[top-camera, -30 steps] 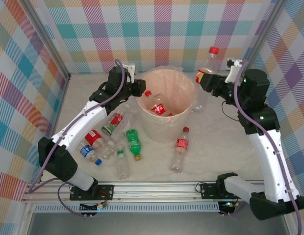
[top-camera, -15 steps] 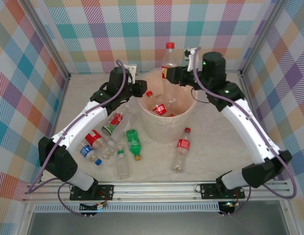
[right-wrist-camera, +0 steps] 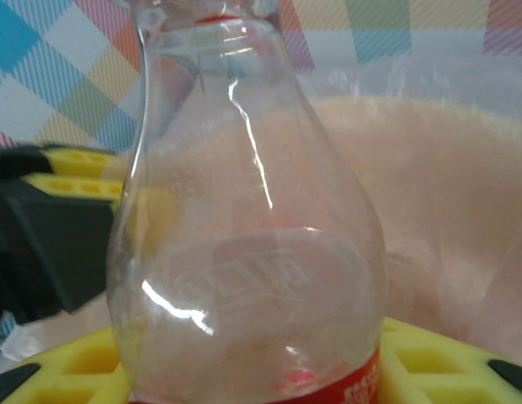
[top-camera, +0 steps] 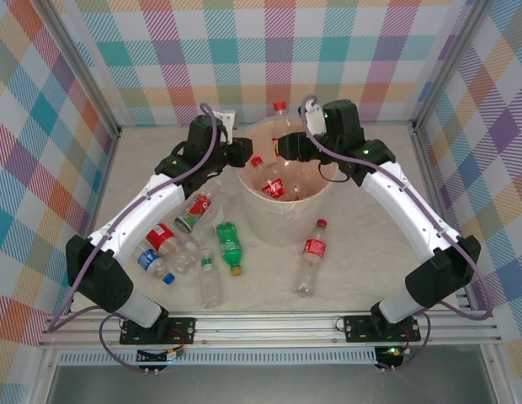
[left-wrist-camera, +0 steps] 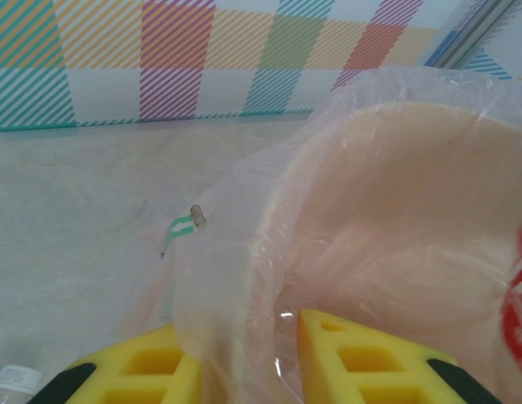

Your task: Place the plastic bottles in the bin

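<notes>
Low & left of mid in the top view, you see loose plastic bottles (top-camera: 210, 282) lying on the table (top-camera: 370, 236), w/ a green one (top-camera: 230, 247) & a red-label one (top-camera: 308, 252) close by the bin (top-camera: 282, 223). The bin sits mid-frame w/ red-label bottles inside. At its left rim the left gripper (top-camera: 242, 152) is part open at the bin's edge & liner (left-wrist-camera: 219, 252), and up top-mid the right gripper (top-camera: 288, 147) grips a red-cap bottle (top-camera: 280, 122) upright over the far rim.
</notes>
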You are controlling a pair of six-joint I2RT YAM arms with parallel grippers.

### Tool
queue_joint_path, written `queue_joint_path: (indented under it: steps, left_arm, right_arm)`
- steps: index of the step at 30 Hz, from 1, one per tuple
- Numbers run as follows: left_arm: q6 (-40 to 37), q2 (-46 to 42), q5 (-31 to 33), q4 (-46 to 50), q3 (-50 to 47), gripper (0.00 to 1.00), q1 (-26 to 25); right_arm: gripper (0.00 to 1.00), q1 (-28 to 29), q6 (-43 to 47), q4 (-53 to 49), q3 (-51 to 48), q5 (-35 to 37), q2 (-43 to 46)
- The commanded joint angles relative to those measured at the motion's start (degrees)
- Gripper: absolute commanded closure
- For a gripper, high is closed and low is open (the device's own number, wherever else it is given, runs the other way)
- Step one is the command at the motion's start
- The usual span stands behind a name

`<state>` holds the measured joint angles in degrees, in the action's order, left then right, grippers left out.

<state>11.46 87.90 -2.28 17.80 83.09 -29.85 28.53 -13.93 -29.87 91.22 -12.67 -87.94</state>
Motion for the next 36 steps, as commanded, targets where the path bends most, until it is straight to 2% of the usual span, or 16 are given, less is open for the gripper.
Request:
queue_joint_path:
  steps: [1,9,22,28,36]
  left_arm:
    - [-2.2,3.1,-1.4,11.1,-3.3,0.71,-2.3]
    - [-2.3,3.1,-0.9,11.2,-3.2,0.71,-2.3]
    - [-2.2,2.9,-1.1,11.0,-3.3,0.71,-2.3]
    - [-2.2,2.9,-1.1,11.1,-3.2,0.71,-2.3]
    - [-2.3,2.5,-1.1,11.0,-3.3,0.71,-2.3]
  right_arm:
    - [0.5,0.4,3.0,-1.1,-2.3,-1.2,0.2]
    - [0.44,0.9,2.4,3.3,-9.2,-3.6,0.2]
    - [0.27,1.0,1.2,0.2,-8.7,-0.7,0.7]
    - [0.15,1.0,-0.8,-0.6,-7.2,0.9,1.4]
    - [0.14,1.0,-2.8,-1.8,-3.1,0.2,3.8]
